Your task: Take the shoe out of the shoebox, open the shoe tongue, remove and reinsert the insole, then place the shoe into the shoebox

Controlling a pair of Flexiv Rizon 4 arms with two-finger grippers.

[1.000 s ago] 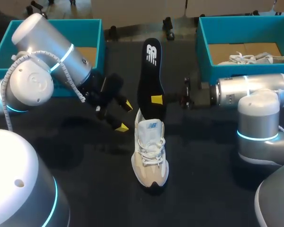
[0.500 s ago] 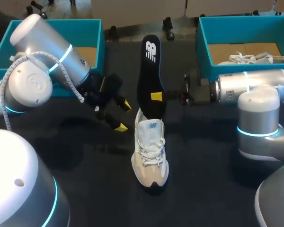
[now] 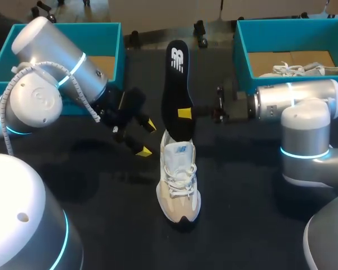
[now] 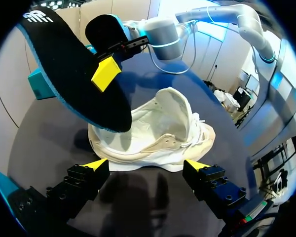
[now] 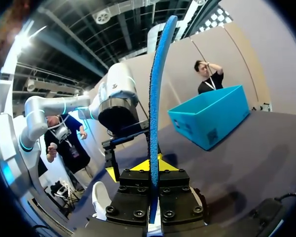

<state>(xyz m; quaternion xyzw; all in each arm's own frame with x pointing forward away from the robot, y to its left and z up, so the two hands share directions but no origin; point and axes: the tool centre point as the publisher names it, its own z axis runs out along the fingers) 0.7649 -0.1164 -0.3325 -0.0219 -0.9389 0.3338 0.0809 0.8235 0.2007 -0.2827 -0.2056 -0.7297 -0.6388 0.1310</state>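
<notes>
Left arm: fat rounded silver-grey links, glowing cyan ring at the joint, white coiled cable looped round the joint cap. Black wrist section. Right arm: same silver casing, cyan bands, dark wrist end. Left jaws: black blocky finger bodies, round screw heads, yellow wedge fingertips. Right jaws: black blocks, rows of round screws, yellow tip behind them.

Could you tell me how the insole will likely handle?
Probably light and fairly springy: the insole, pinched low by the right gripper, stands upright with only a slight bow. Its thin foam edge suggests it bends easily if pushed.
</notes>
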